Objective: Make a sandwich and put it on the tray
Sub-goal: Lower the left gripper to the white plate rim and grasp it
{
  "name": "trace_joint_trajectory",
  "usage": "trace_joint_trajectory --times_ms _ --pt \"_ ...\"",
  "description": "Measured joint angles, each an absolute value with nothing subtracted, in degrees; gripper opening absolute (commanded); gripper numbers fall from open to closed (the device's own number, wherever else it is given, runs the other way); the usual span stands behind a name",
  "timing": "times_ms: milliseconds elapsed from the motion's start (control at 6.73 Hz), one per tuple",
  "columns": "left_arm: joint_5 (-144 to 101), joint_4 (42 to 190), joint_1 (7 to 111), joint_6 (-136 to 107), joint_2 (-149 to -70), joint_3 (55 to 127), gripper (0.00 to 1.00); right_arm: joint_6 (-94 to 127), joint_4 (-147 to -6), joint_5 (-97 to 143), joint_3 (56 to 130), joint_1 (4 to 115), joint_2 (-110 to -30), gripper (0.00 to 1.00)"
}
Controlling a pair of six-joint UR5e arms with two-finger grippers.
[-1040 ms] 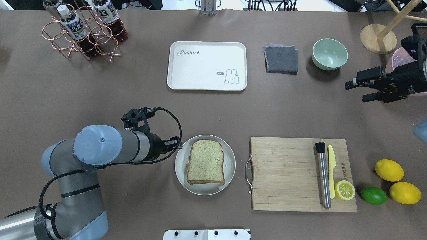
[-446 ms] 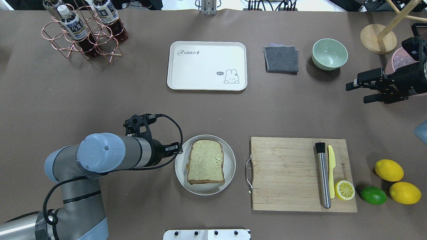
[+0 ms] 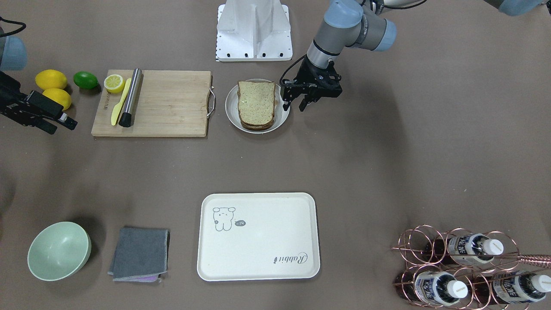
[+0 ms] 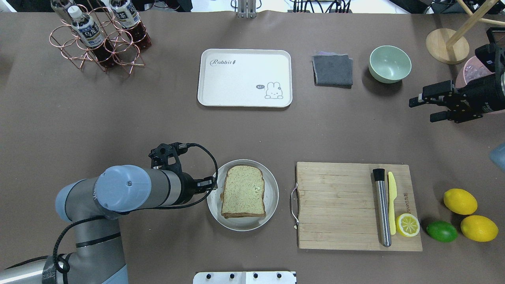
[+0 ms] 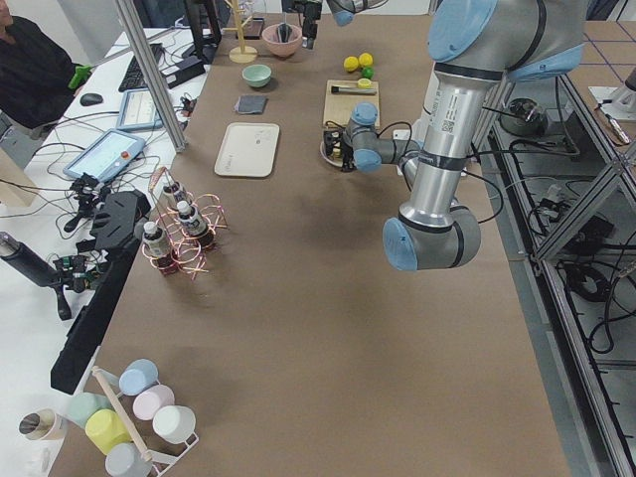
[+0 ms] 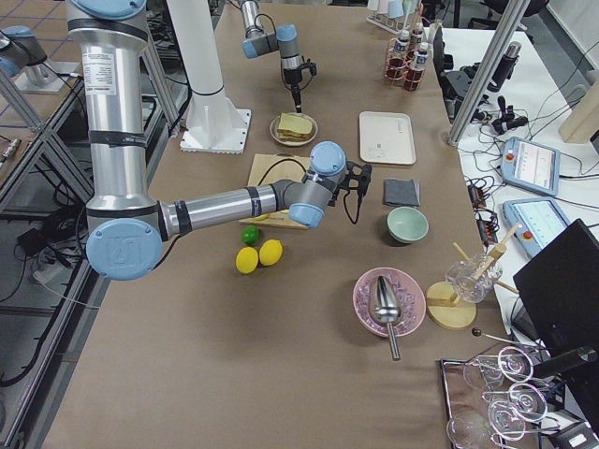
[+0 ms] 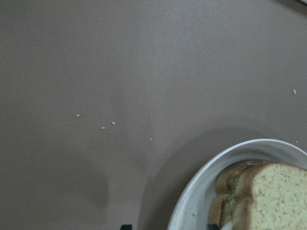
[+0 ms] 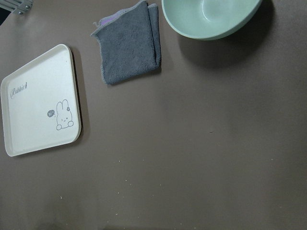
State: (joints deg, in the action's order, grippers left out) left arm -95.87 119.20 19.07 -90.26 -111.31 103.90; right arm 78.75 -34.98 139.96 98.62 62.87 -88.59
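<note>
The left end effector (image 3: 294, 105), jaws apart, hovered at the rim of the plate (image 4: 272, 206) holding the sandwich (image 4: 243, 192) near the robot-side edge of the bench (image 4: 165, 130). A good pickup would likely pinch both slices together, level, for the tray (image 4: 236, 83).

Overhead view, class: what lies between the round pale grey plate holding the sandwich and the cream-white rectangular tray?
Nothing: only bare brown table separates the round pale grey plate from the cream-white rectangular tray. The overhead and front-facing views agree.
</note>
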Motion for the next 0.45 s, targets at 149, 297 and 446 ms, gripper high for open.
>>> trace_joint_trajectory --times_ms 149,297,446 --pt "-95.29 119.32 18.56 -90.26 -111.3 103.64 0.6 78.75 -34.98 139.88 98.5 62.85 -88.59 1.0" --pt "-94.26 119.48 17.69 -90.26 -111.33 103.28 0.6 78.75 -34.98 139.85 98.47 62.84 -88.59 1.0" --pt "-93.72 119.57 16.96 -90.26 -111.35 103.07 0.6 78.75 -34.98 139.84 98.45 62.84 -88.59 1.0"
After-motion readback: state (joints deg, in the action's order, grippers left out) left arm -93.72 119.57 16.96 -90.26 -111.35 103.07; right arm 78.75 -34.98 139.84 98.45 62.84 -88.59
